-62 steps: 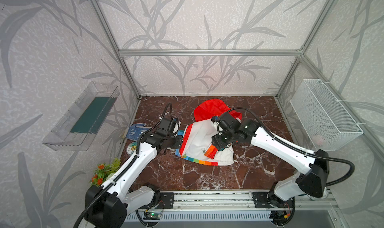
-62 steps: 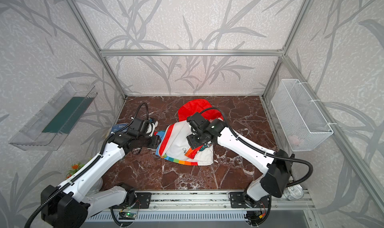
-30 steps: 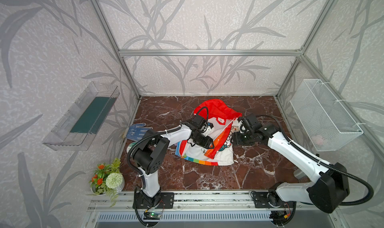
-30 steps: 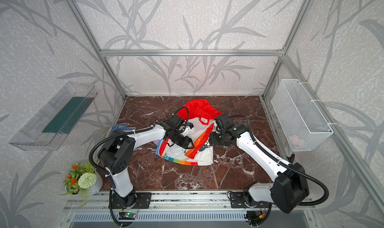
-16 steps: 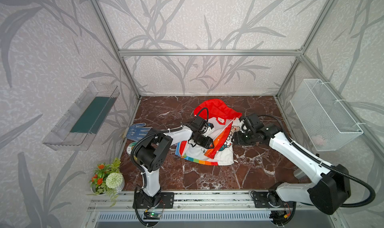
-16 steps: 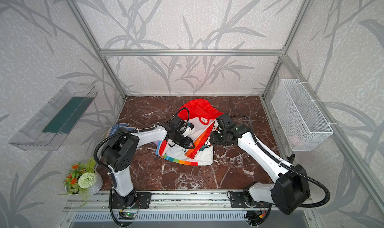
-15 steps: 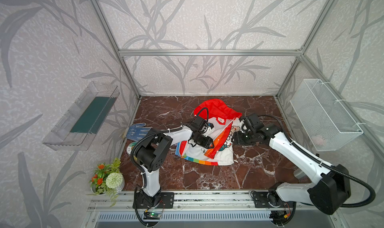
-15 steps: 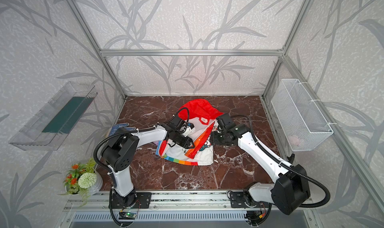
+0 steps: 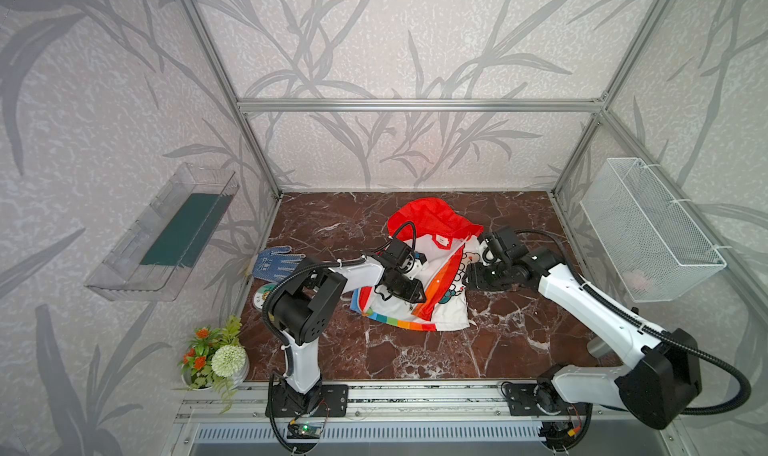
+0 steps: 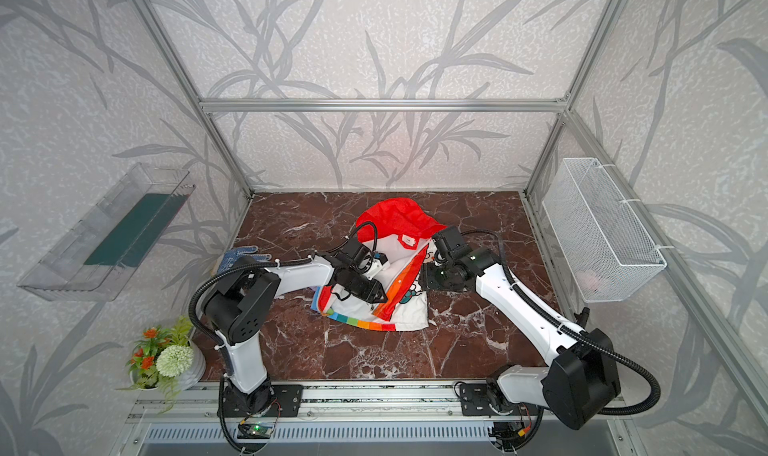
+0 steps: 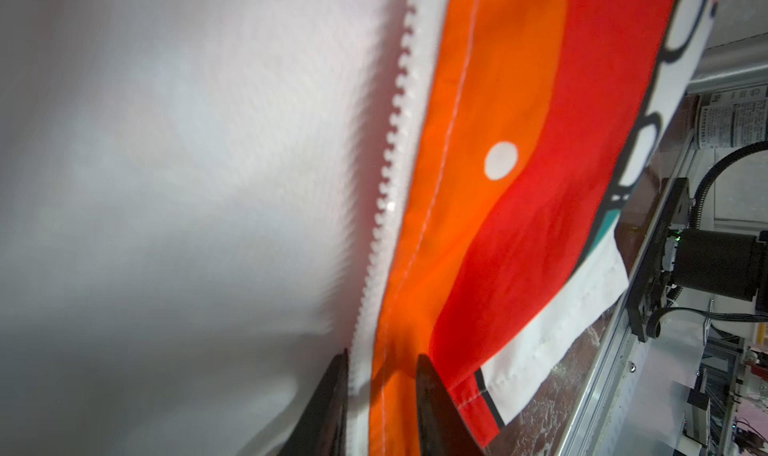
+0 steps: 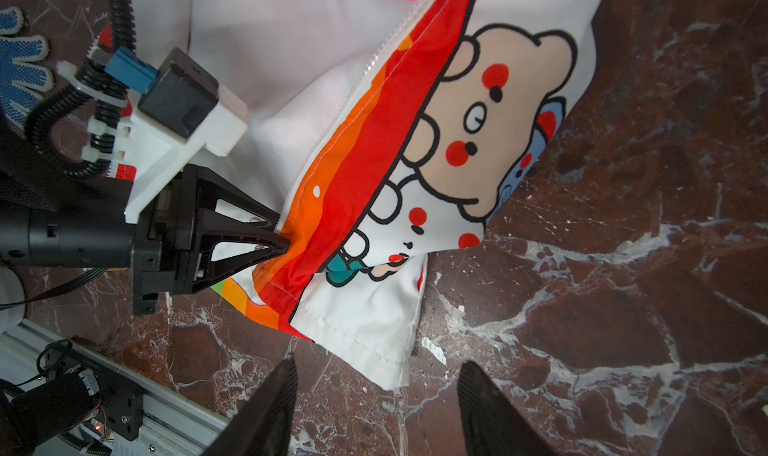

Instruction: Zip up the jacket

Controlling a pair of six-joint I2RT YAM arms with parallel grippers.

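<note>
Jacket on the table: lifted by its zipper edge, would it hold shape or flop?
Probably flop: the jacket lies creased and folded over itself, so it would likely drape from wherever it is pinched. Likely light: the cloth looks thin and puckers where the left fingers straddle the zipper. It may slip, as the cloth looks smooth.

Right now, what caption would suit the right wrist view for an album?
Left gripper straddles the jacket's zipper; right gripper hangs open nearby.
</note>
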